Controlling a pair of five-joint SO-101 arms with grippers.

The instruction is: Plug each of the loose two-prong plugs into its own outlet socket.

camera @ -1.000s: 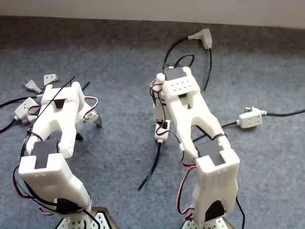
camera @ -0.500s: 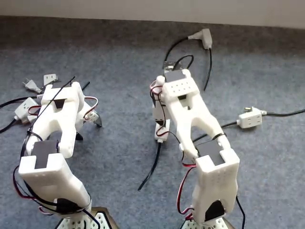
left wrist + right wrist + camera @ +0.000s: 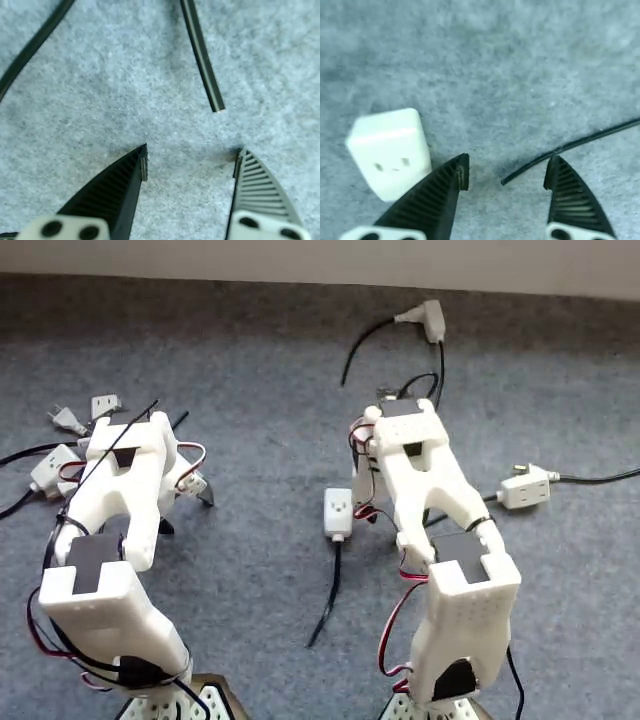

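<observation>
A white outlet socket (image 3: 338, 512) lies on the grey carpet, its black cord (image 3: 326, 600) trailing toward the near edge. My right gripper (image 3: 507, 170) hovers open just beside this socket (image 3: 390, 150), with a thin black cord (image 3: 570, 147) under its fingertips and nothing held. A second white socket (image 3: 527, 487) lies to the right, and a white plug (image 3: 425, 318) on a black cord lies at the far side. At the far left lie one loose plug (image 3: 68, 420) (image 3: 105, 405) and two more sockets. My left gripper (image 3: 192, 160) is open over bare carpet, near a black cord end (image 3: 205, 65).
Black cords cross the carpet around both arms, including one (image 3: 35, 45) near the left gripper. Open carpet lies between the two arms and at the far left of the middle.
The right arm has swung to the right, off the white socket, which now lies uncovered beside it with its cord shifted slightly. The left arm has kept still.
</observation>
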